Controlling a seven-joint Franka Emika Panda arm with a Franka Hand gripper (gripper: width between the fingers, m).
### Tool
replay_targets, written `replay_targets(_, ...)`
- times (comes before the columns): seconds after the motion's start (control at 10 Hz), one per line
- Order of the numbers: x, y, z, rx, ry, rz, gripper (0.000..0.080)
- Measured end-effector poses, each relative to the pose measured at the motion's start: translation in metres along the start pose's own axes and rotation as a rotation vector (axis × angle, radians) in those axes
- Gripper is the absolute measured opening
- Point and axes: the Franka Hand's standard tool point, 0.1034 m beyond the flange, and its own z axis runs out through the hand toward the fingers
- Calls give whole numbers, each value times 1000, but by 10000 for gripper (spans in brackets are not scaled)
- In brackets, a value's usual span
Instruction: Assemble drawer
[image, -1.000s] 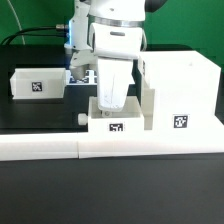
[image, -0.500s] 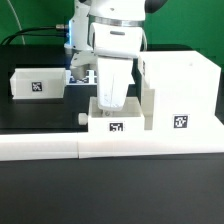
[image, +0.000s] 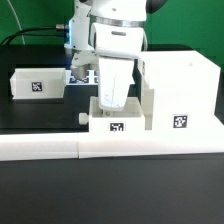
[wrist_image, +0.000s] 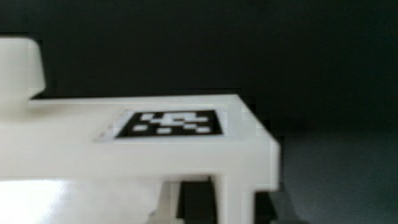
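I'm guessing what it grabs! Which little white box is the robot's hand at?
The small tray beside the big casing: the gripper reaches down at it. The other small tray sits alone, at the exterior view's left.

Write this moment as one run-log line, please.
arm: gripper down at middle tray | jaws: cannot tell | casing: beside that tray, exterior view's right | other tray: apart, exterior view's left

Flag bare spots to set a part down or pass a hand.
Free: black tabletop bordered by the small white tagged tray at the exterior view's left, the middle white tagged tray and the long white front bar. Crowded: the fingers hang at the middle tray, close beside the large white cube casing.
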Motion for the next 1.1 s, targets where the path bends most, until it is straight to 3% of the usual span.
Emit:
replay_targets(0.2, 0, 3, -3, 44, -33, -20, 42)
replay_targets(0.7, 0, 4, -4, 37, -28, -16, 42)
replay_targets(0.8, 0, 5, -5, 29, -25, -15, 42)
replay_targets(0.9, 2, 4, -5, 1, -12, -11, 42)
replay_targets(1.1, 3, 4, -3, -11, -4, -13, 42)
